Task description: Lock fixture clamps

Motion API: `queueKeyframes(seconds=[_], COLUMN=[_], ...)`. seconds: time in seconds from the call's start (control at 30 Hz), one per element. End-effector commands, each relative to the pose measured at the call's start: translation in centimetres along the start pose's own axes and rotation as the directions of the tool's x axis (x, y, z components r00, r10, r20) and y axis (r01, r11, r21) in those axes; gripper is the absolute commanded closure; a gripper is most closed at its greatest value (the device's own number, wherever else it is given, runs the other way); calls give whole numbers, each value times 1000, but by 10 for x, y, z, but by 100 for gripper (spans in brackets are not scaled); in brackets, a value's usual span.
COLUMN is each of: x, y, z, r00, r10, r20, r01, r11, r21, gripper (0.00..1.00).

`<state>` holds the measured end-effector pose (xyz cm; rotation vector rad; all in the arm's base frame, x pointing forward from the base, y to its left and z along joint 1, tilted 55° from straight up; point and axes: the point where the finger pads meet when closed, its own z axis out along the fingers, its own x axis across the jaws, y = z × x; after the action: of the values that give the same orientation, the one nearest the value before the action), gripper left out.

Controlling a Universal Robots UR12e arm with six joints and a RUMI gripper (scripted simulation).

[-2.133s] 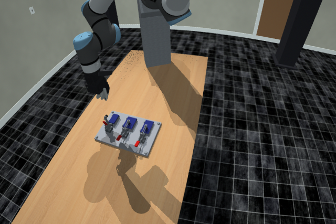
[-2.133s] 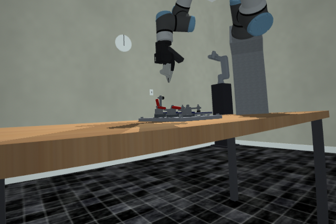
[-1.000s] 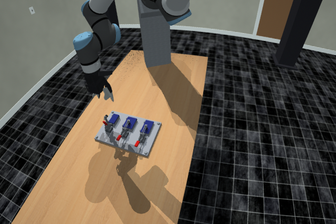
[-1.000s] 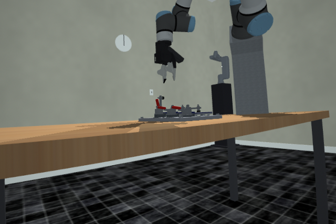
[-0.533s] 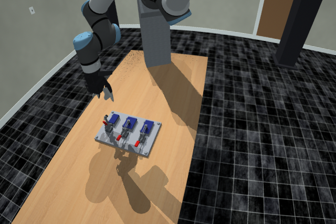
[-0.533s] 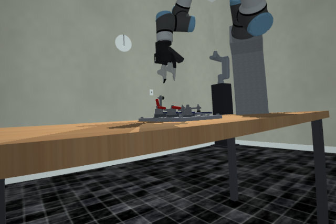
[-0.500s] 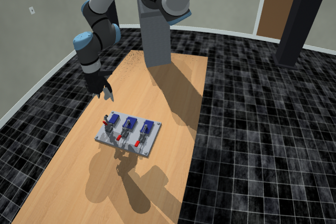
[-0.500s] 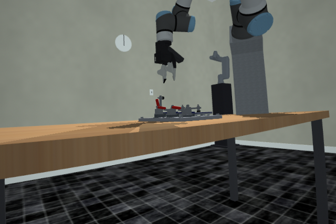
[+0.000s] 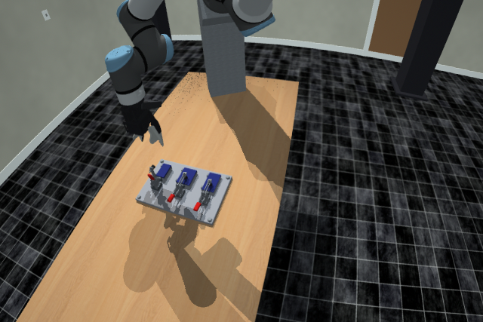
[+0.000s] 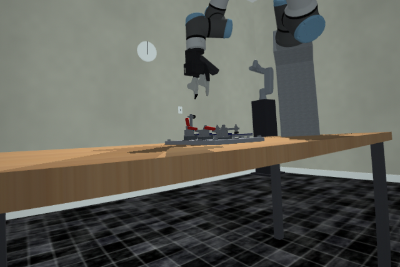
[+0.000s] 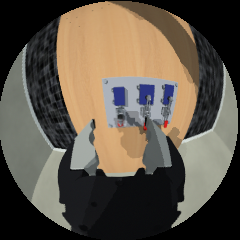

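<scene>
The pincer [image 10: 200,90] hangs well above the bench [image 9: 218,147], its jaws partly apart with nothing between them. Below it, the grey fixture [image 9: 218,199] lies flat on the bench. Of the three clamps on the fixture, the one nearest under the pincer has its red handle [image 9: 150,175] standing up, while the middle handle [image 9: 170,197] and the far handle [image 9: 197,206] lie low against the plate. Blue parts [image 9: 165,170] sit under the clamp bars.
</scene>
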<state>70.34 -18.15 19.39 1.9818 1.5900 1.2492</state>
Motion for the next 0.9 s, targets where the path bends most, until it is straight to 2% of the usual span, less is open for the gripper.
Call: queueKeyframes(seconds=[0.0, 0.83, 0.87], x=[0, 0, 0], y=[0, 0, 0], z=[0, 0, 0], r00=[1000, 1000, 1000], r10=[0, 0, 0], r20=[0, 0, 0], r01=[0, 0, 0], r11=[1000, 1000, 1000], r21=[-1, -1, -1], gripper=[41, 41, 72])
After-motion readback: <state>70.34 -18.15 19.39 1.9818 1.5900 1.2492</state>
